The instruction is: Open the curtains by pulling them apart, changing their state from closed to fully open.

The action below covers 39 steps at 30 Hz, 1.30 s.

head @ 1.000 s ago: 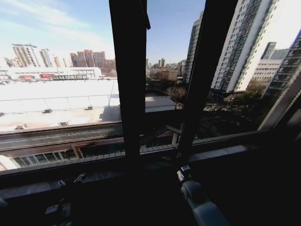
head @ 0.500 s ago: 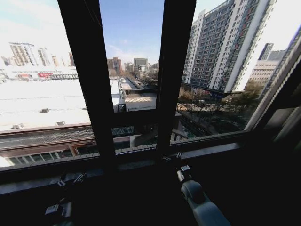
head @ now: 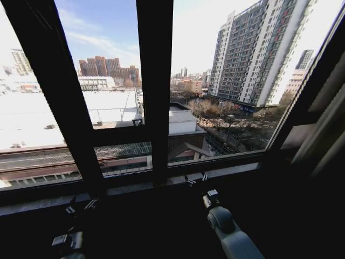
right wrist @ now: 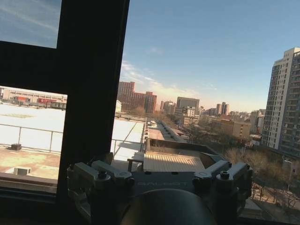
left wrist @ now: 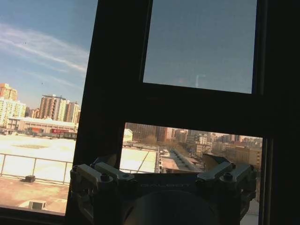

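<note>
City rooftops fill the bare window frame (head: 154, 91); pale curtain (head: 323, 124) folds hang upright far right, nearer the right gripper (head: 197, 179), fingers released; left gripper (head: 81, 206) released too.

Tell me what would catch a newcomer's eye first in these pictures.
The dark window frame bars stand in silhouette against a bright city view, with a tall apartment tower on the right. Low in the head view, the left gripper and right gripper sit near the sill, both open and holding nothing.

Left gripper (left wrist: 164, 176) fingers (left wrist: 101, 174) spread, empty, facing dark window frame (left wrist: 117, 84); city beyond.
</note>
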{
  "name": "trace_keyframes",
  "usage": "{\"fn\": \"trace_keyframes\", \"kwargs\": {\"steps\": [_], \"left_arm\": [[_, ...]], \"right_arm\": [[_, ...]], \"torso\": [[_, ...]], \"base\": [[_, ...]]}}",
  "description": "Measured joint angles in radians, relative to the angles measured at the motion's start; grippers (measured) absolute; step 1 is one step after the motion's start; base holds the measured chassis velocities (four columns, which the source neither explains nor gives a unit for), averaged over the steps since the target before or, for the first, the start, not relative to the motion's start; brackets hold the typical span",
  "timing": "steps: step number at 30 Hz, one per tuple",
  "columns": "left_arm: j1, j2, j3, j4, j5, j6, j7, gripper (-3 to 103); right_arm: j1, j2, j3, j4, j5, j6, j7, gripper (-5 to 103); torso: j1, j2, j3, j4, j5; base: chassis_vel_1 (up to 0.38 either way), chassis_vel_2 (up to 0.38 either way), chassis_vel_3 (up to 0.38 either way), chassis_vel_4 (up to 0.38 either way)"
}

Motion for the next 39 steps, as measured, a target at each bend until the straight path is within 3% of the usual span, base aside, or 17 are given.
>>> {"fn": "trace_keyframes", "kwargs": {"steps": [11,14,32,39], "left_arm": [[0.0,0.0,0.0,0.0,0.0,0.0,0.0,100],[0.0,0.0,0.0,0.0,0.0,0.0,0.0,100],[0.0,0.0,0.0,0.0,0.0,0.0,0.0,100],[0.0,0.0,0.0,0.0,0.0,0.0,0.0,100]], "right_arm": [[0.0,0.0,0.0,0.0,0.0,0.0,0.0,100],[0.0,0.0,0.0,0.0,0.0,0.0,0.0,100],[0.0,0.0,0.0,0.0,0.0,0.0,0.0,100],[0.0,0.0,0.0,0.0,0.0,0.0,0.0,100]], "torso": [[0.0,0.0,0.0,0.0001,-0.0001],[0.0,0.0,0.0,0.0006,-0.0013],[-0.001,0.001,0.0,0.0,0.0001],[0.001,0.0,0.0,0.0002,-0.0003]], "base": [[-0.109,-0.135,0.128,0.127],[0.082,-0.008,-0.082,-0.006],[0.143,-0.138,-0.15,0.141],[-0.033,-0.019,0.032,0.018]]}}
